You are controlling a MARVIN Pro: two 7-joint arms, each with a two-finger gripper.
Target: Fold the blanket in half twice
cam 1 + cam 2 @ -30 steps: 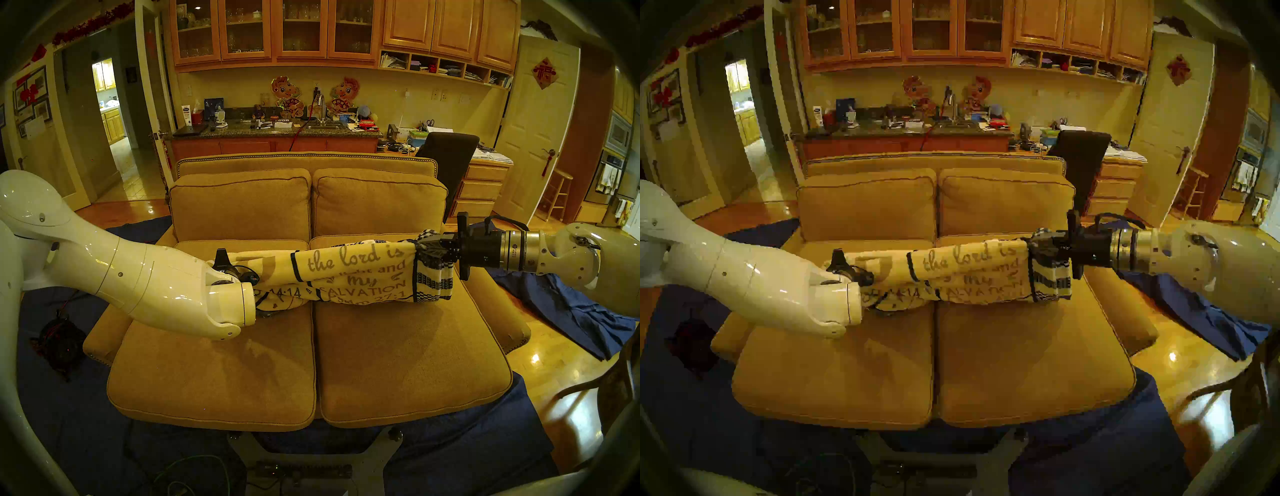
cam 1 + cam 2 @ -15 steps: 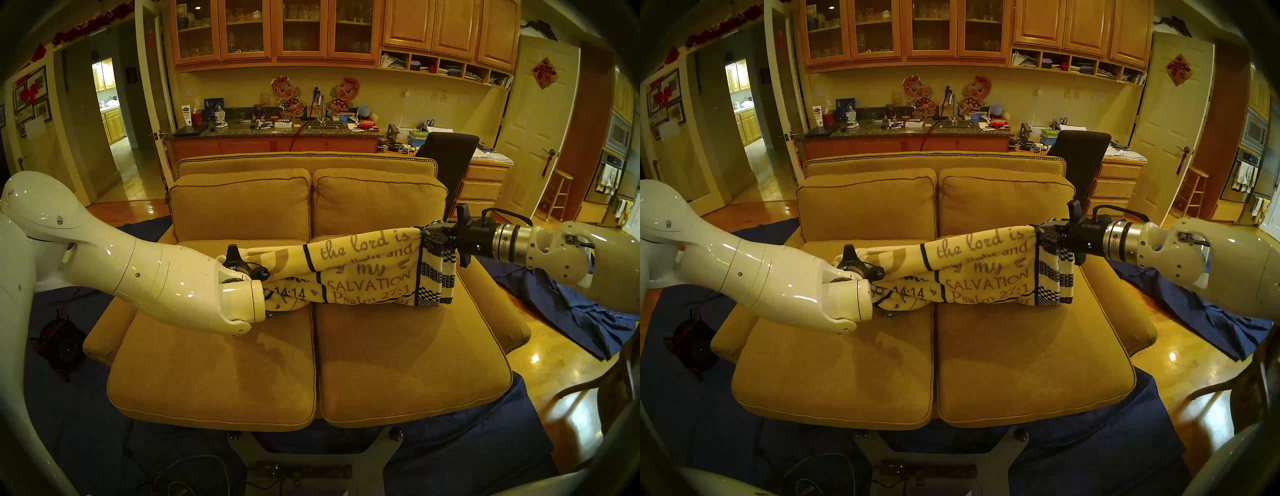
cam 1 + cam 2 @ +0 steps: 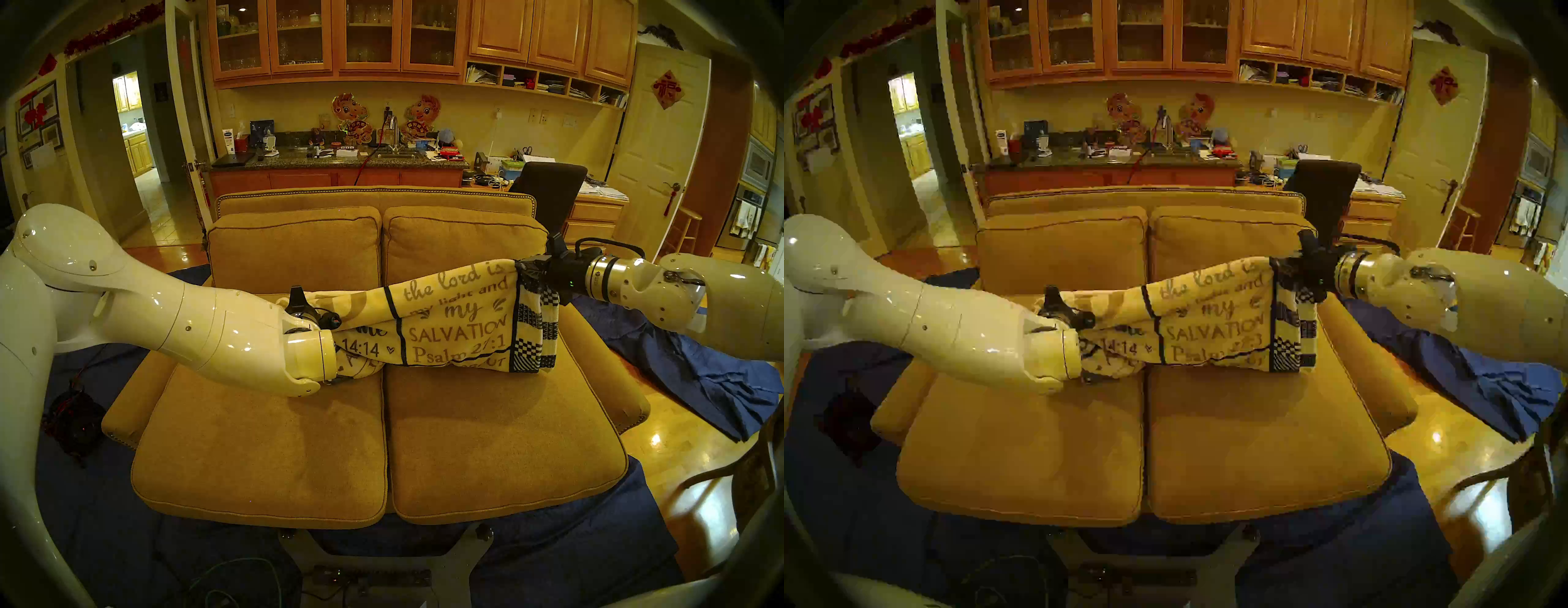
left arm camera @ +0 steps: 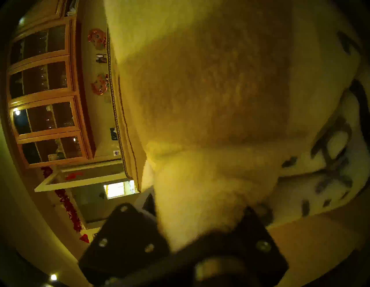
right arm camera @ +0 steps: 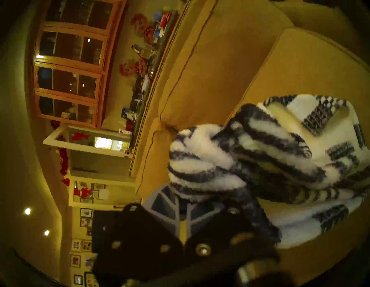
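Verse-print fleece blanket (image 3: 449, 322) hangs stretched above the loveseat (image 3: 488, 446), right gripper (image 3: 525, 274) pinching its checkered edge, left gripper (image 4: 202, 226) apparently clamped on the opposite end, likely to keep it taut for folding.

A: What fills the middle of the room?

B: A mustard-yellow loveseat (image 3: 382, 433) with two seat cushions and two back cushions, nailhead trim along its top edge.

A: And around its base?

B: Plain dark blue cloths (image 3: 695, 382) lie on the wooden floor, one crumpled off the loveseat's right edge, more spread under its front edge. A green cable (image 3: 237, 581) loops near the front.

A: Behind it?

B: A granite counter (image 3: 339, 159) crowded with small clutter, with a faucet (image 3: 394, 127) and two cartoon-figure decorations (image 3: 350, 116) on the wall above. Wooden glass-door cabinets (image 3: 335, 38) hang over it. A black chair (image 3: 551, 191) stands past the loveseat's back right corner.
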